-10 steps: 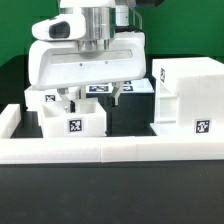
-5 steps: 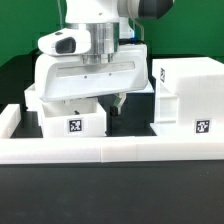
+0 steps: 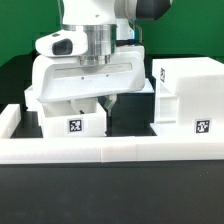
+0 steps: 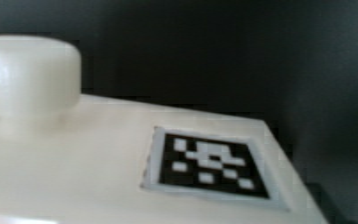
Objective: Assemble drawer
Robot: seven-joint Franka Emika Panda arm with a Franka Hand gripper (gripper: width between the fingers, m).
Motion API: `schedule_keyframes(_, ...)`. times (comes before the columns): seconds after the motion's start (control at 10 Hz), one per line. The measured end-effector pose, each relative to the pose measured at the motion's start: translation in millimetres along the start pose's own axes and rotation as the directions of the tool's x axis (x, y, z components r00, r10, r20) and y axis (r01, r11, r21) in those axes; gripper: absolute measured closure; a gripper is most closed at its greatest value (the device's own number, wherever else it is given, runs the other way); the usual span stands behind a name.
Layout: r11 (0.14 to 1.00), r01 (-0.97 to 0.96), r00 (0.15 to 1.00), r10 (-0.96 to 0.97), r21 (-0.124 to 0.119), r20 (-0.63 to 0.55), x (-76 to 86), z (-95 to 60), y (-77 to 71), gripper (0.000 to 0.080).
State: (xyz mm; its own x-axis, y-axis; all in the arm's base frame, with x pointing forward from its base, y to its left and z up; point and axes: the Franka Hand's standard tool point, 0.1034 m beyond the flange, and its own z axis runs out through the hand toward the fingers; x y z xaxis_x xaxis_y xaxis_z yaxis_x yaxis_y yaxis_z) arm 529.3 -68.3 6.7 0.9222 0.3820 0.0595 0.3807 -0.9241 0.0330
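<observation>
A small white open-topped tray with a square tag stands at the exterior view's left, just behind the border wall. My gripper is lowered onto its top. One finger hangs just outside the tray's right wall and the other is hidden inside the tray, so the jaws look open. The tall boxy housing stands at the right, apart from the tray. A bit of a second white part shows behind the hand at the left. The wrist view is filled by a white surface with a tag and a round knob; no fingers show there.
The long low white border wall runs across the front, with its side piece at the left. A gap of dark table lies between the tray and the housing.
My gripper has come down onto the left tray and turned a little. One finger has dropped out of sight inside the tray. The other finger has shifted slightly toward the tray.
</observation>
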Motion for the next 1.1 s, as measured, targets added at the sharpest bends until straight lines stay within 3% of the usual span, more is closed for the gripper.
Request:
schedule_keyframes(0.1, 1.000, 0.000, 1.000, 0.000, 0.000, 0.000, 0.1, 0.0, 0.0, 0.0594)
schedule_keyframes(0.2, 1.000, 0.000, 1.000, 0.000, 0.000, -0.001, 0.4, -0.2, 0.1, 0.0727)
schedule_keyframes(0.6, 1.000, 0.002, 1.000, -0.002, 0.001, -0.016, 9.6, -18.9, 0.9, 0.0759)
schedule_keyframes(0.9, 1.000, 0.008, 1.000, -0.008, 0.003, -0.011, 8.4, -16.7, 0.5, 0.0759)
schedule_keyframes(1.1, 0.994, 0.104, 0.994, -0.104, -0.016, -0.033, 20.8, -36.1, 2.7, 0.0758)
